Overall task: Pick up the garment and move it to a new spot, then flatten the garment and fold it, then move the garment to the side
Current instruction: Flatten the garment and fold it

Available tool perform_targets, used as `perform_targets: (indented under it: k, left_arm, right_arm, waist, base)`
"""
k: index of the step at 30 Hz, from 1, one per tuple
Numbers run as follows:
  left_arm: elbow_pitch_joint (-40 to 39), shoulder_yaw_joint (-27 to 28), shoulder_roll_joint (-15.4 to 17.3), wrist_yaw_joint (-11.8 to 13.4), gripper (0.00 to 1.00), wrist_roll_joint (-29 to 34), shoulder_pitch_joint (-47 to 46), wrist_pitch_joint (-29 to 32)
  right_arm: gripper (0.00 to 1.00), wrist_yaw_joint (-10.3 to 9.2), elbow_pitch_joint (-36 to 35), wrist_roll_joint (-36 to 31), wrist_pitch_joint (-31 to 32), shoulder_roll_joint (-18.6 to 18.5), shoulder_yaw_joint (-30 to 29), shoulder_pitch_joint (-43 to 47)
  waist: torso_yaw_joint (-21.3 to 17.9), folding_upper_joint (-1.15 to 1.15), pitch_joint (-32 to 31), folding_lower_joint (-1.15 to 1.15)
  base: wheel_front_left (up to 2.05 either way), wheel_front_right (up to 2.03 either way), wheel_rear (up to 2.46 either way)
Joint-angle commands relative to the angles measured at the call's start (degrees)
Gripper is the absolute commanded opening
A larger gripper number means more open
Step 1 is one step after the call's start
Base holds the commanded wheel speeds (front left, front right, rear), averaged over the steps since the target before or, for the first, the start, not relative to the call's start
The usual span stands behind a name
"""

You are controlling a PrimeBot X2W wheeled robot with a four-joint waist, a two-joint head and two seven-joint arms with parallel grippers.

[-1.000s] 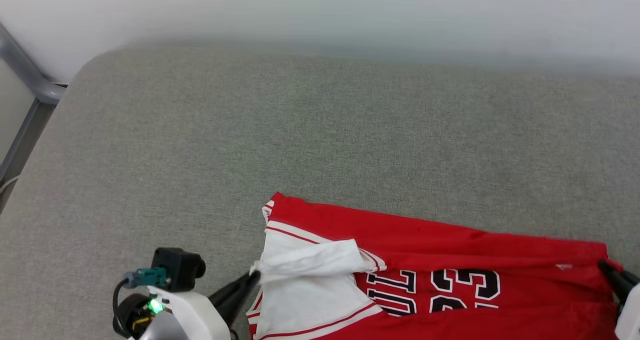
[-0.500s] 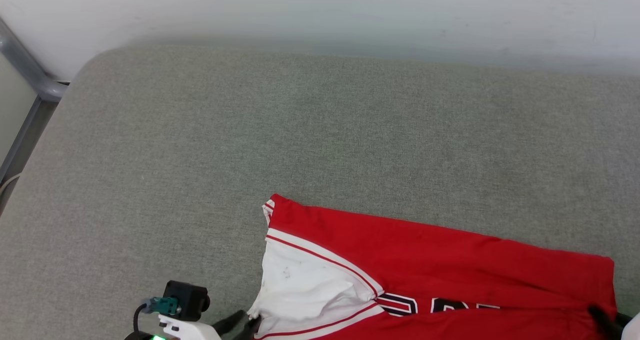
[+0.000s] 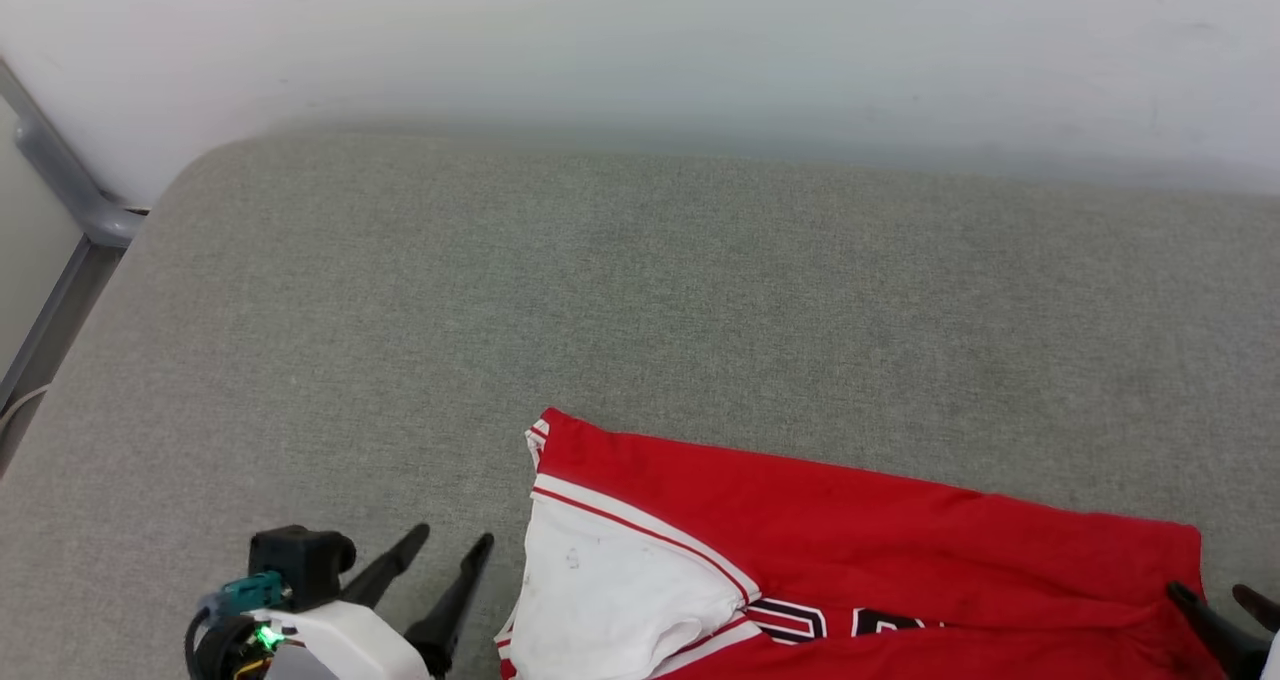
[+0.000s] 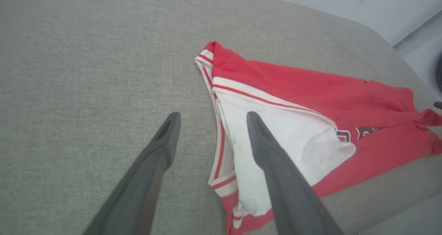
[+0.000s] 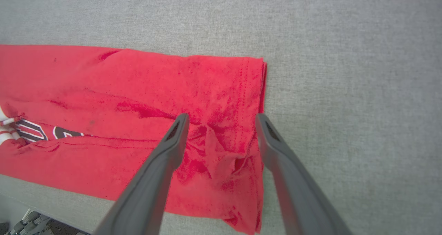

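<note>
The garment (image 3: pixel 860 530), a red jersey with a white sleeve and black lettering, lies folded along the near edge of the grey cushioned surface (image 3: pixel 640 300). My left gripper (image 3: pixel 452 544) stands open just left of the white sleeve, holding nothing. In the left wrist view the garment (image 4: pixel 310 100) lies to the right, and the left gripper (image 4: pixel 211 119) straddles its striped trim edge from above. My right gripper (image 3: pixel 1215 594) is open at the garment's right end. In the right wrist view the right gripper (image 5: pixel 221 119) hovers open over the crumpled red hem of the garment (image 5: pixel 138 86).
A pale wall (image 3: pixel 640 50) runs behind the cushion. A grey metal frame (image 3: pixel 60 190) stands at the far left. The cushion's near edge (image 5: pixel 51 193) drops off just below the garment, with wheels visible beneath.
Both grippers have opened and let go of the garment, which now lies flat. The white sleeve flap has dropped down. The camera has tilted slightly.
</note>
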Motion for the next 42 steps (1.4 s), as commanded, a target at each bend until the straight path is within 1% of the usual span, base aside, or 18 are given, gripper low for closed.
perform_targets:
  k: [1,5,8,12,14,16,20,24,28,31,32,38,42]
  left_arm:
    - [-0.9,1.1,-0.3,0.8,1.00,0.8,-0.6,-1.8]
    - [-1.9,3.6,-1.7,2.7,1.00,2.1,-1.0,-7.4]
    - [-1.2,4.1,-2.0,4.0,1.00,4.5,-1.4,-10.8]
    - [-0.3,5.4,-3.5,4.7,1.00,6.0,-1.5,-14.3]
    - [0.5,6.2,-3.7,5.1,1.00,7.5,-1.2,-15.4]
    - [1.1,7.5,-5.0,5.1,1.00,8.2,-0.6,-16.1]
    - [1.8,10.4,-6.6,3.7,1.00,10.0,0.2,-16.4]
    - [2.6,12.7,-8.2,1.5,1.00,12.3,-0.2,-16.5]
    - [3.7,14.7,-9.7,-0.5,1.00,13.9,-0.5,-16.5]
    - [4.7,15.6,-10.6,-1.8,1.00,14.9,-0.8,-16.5]
    - [4.7,15.6,-10.6,-1.8,1.00,14.9,-0.8,-16.5]
    - [6.2,17.1,-12.0,-3.6,1.00,16.2,-1.0,-16.5]
    - [6.9,18.1,-12.8,-4.4,1.00,17.0,-1.0,-16.5]
  right_arm:
    - [1.00,-0.05,-1.0,0.5,0.7,0.4,-0.9,0.2]
    - [1.00,-0.05,-2.0,-1.4,3.7,2.9,-3.9,-0.7]
    - [1.00,-0.05,-2.2,-3.6,6.9,6.1,-6.6,-1.4]
    - [1.00,-0.05,-2.6,-7.1,10.9,10.0,-10.4,-2.0]
    - [1.00,-0.05,-2.5,-8.4,12.3,11.7,-11.6,-2.6]
    - [1.00,-0.05,-1.6,-9.7,13.0,12.5,-13.3,-3.1]
    - [1.00,-0.04,0.7,-11.8,13.7,13.6,-15.3,-4.5]
    - [1.00,-0.05,3.7,-12.6,14.2,13.7,-16.1,-5.9]
    - [1.00,-0.04,6.6,-11.6,14.9,13.7,-14.5,-6.7]
    - [1.00,0.01,8.1,-9.9,16.2,14.6,-11.7,-6.4]
    - [1.00,0.01,8.1,-9.9,16.2,14.6,-11.7,-6.4]
    - [1.00,0.05,8.6,-6.1,17.4,15.8,-7.3,-5.1]
    - [1.00,0.05,8.9,-5.8,16.1,16.0,-5.8,-5.0]
  waist:
    - [-0.1,0.00,-0.6,0.00]
    - [-0.3,0.00,-1.1,0.00]
    - [-0.4,0.00,-1.1,0.00]
    - [-0.4,0.00,-0.7,0.00]
    - [-0.4,0.00,-0.3,0.00]
    - [-0.3,0.00,0.4,0.00]
    - [0.3,0.00,2.1,0.00]
    - [1.1,0.00,4.0,0.00]
    - [1.5,0.00,4.6,0.00]
    - [1.7,0.00,4.7,0.00]
    - [1.7,0.00,4.7,0.00]
    - [1.6,0.00,4.3,0.00]
    - [1.4,0.00,4.2,0.00]
  base:
    - [0.00,0.00,0.00]
    - [0.00,0.00,0.00]
    - [0.00,0.00,0.00]
    - [0.00,0.00,0.00]
    - [0.00,0.00,0.00]
    - [0.00,0.00,0.00]
    - [0.00,0.00,0.00]
    - [0.00,0.00,0.00]
    - [0.00,0.00,0.00]
    - [0.00,0.00,0.00]
    - [0.00,0.00,0.00]
    - [0.00,0.00,0.00]
    - [0.00,0.00,0.00]
